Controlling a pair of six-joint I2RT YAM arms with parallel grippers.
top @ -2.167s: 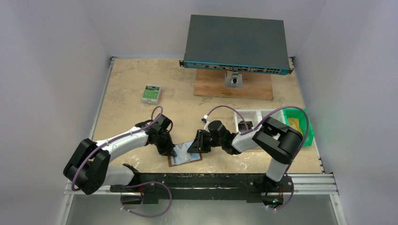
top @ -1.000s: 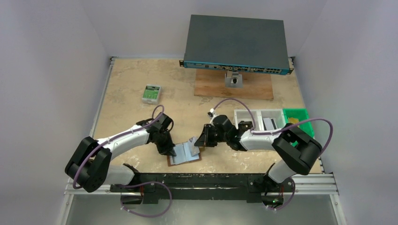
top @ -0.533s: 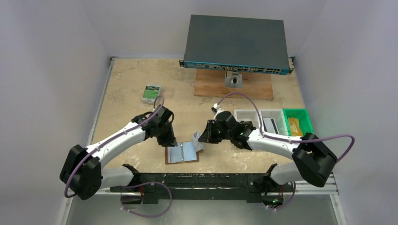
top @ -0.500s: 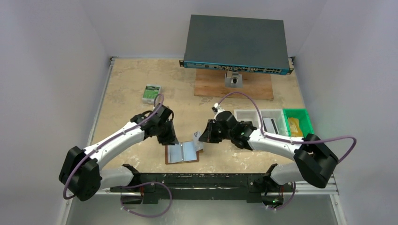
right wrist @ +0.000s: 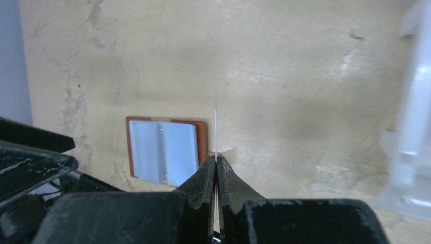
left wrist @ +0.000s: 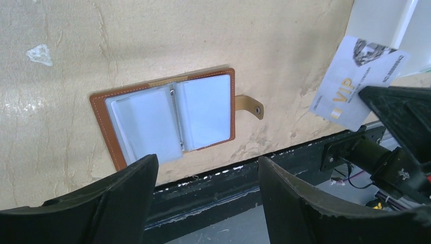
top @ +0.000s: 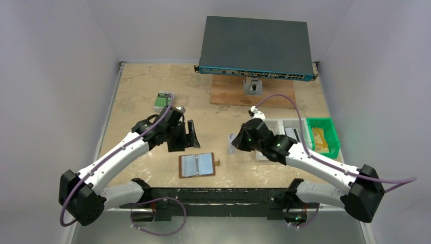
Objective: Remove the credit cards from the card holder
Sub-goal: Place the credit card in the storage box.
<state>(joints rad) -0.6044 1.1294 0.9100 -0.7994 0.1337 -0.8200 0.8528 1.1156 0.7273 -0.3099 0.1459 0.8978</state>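
Note:
The brown card holder (top: 196, 165) lies open and flat near the table's front edge, grey-blue pockets up (left wrist: 167, 119), snap tab (left wrist: 249, 104) to its right. My right gripper (top: 236, 143) hangs in the air to the right of it, shut on a white credit card (left wrist: 350, 76) printed "VIP". That card shows edge-on (right wrist: 215, 122) between the right gripper's (right wrist: 216, 161) pressed fingers. My left gripper (top: 192, 133) hovers behind the holder, open and empty. Its fingertips (left wrist: 147, 165) frame the holder's near edge, clear of it.
A network switch (top: 254, 48) rests on a wooden board (top: 254, 95) at the back. A small green-and-white box (top: 163, 100) lies back left. White bins (top: 277, 126) and a green bin (top: 321, 137) stand at the right. A black rail (top: 213, 195) runs along the front edge.
My left gripper opened, let go of the card holder and lifted back. My right gripper drew the card out and carried it up and right. The holder now lies flat.

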